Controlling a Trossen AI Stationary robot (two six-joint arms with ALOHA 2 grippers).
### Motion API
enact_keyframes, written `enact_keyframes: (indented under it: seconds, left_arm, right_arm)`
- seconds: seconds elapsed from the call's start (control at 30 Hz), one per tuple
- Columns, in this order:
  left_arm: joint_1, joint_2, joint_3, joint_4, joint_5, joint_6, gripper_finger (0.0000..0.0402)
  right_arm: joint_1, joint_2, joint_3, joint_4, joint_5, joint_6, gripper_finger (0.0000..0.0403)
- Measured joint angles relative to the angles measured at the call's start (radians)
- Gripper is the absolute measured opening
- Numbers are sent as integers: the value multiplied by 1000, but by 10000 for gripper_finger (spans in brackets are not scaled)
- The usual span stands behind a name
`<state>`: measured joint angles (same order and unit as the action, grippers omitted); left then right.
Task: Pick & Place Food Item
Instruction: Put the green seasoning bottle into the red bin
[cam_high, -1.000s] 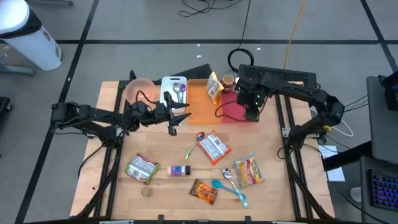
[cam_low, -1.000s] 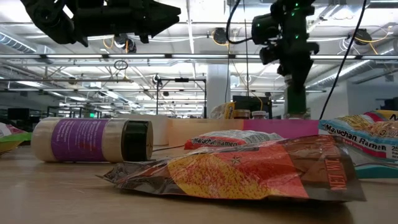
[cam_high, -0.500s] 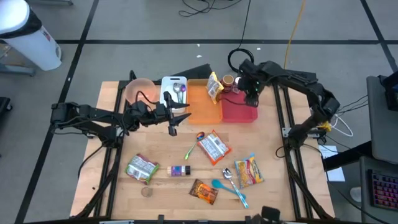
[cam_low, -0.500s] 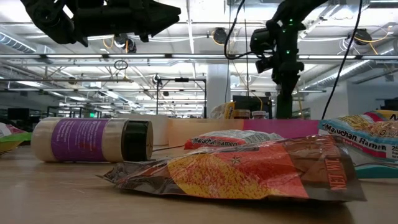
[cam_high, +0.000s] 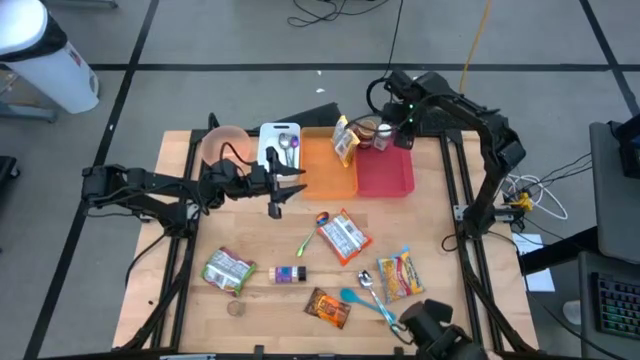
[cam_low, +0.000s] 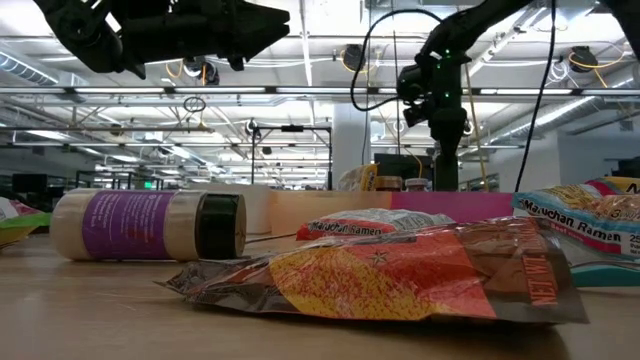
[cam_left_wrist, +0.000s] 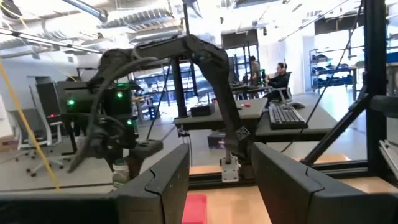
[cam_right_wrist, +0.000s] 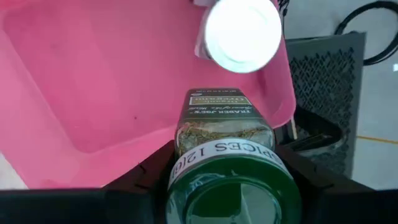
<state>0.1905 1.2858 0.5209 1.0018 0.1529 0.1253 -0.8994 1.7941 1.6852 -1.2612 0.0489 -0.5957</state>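
1. The right tool (cam_right_wrist: 230, 180) is clamped on a spice jar (cam_right_wrist: 225, 140) with a green lid (its label reads "SPICES"), poised over the far end of the pink tray (cam_right_wrist: 106, 81); a second jar with a white lid (cam_right_wrist: 242, 28) stands just inside the tray's far rim.
2. From overhead, the right tool (cam_high: 405, 130) sits at the far edge of the worktop (cam_high: 440, 240), above the pink tray's (cam_high: 385, 175) far corner, beside a small jar (cam_high: 367, 130) and a yellow packet (cam_high: 345, 140).
3. The left tool (cam_high: 295, 180) waits with its fingers apart, holding nothing, near the orange tray (cam_high: 330, 170) and the white board (cam_high: 272, 140) carrying spoons.
4. In the left wrist view, the two dark fingers (cam_left_wrist: 161, 183) stand clearly separated, the right arm visible beyond them.
5. Scattered toward the near edge are a ramen packet (cam_high: 343, 237), a second noodle packet (cam_high: 400, 275), a green snack bag (cam_high: 228, 270), a brown pouch (cam_high: 328, 308), a purple-labelled bottle (cam_high: 288, 274) lying on its side and a blue spoon (cam_high: 365, 305).
6. A pink bowl (cam_high: 222, 145) rests near the far left corner.
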Motion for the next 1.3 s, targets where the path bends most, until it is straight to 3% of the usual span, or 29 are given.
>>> enact_keyframes:
  seconds: [0.47,1.3]
  left_arm:
    - [0,0,0,-5,0,2,182]
    - [0,0,0,-6,5,3,182]
  right_arm:
    - [-37,103,-1,68,-21,-30,188]
    - [-63,107,-112,222,7,-77,188]
